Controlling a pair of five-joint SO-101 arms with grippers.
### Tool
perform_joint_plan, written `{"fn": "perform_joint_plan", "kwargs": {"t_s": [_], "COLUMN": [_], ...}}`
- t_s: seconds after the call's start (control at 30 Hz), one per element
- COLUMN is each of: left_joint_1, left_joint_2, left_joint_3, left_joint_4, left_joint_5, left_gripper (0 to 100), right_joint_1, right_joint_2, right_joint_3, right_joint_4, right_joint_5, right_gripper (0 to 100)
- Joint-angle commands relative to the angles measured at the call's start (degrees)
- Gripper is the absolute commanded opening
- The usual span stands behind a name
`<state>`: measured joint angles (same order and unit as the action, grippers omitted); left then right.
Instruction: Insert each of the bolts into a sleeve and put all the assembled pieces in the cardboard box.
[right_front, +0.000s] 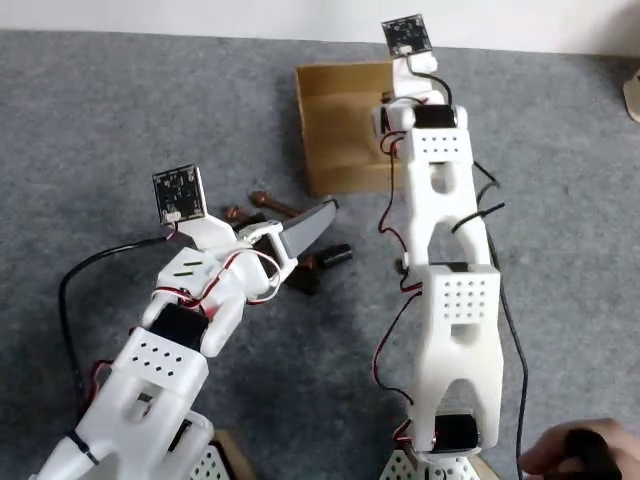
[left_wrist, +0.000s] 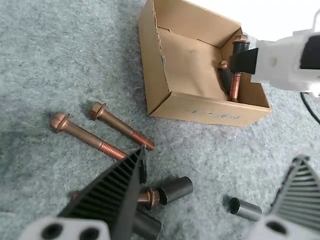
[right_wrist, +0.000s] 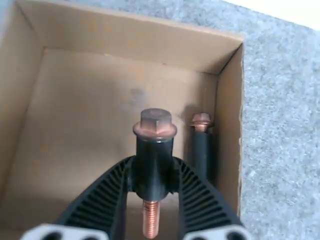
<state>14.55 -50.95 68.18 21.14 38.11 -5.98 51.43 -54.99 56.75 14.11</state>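
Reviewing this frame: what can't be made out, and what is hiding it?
- High view: the right arm covers much of the cardboard box; pieces inside cannot be counted.
- Left wrist view: a finger of the left end effector hides the nearest bolt shank; whether it sits in the neighbouring sleeve is unclear.
- Right wrist view: whether the assembled piece in the right end effector touches the box floor; depth is unreadable.

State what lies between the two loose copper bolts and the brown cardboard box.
Only bare grey felt separates copper bolts from cardboard box, per left wrist view.
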Motion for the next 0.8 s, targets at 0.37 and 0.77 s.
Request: {"fn": "perform_joint_plan", "kwargs": {"t_s": [0.37, 0.77], "left_joint_1": [0.7, 0.6], "left_joint_2": [-0.7, -0.7], "left_joint_3": [0.2, 0.2], "left_joint_4": [-2.1, -2.1], "left_joint_5": [-0.4, -0.4], "left_gripper": [40, 40], "right_joint_1": [1.5, 1.5], "right_joint_2": [6.0, 8.4], "right_joint_3": [-7.7, -7.8], "right_joint_4": [0.2, -0.1], "right_joint_5": [0.4, -2.7], "right_gripper": [0.4, 14.6]}}
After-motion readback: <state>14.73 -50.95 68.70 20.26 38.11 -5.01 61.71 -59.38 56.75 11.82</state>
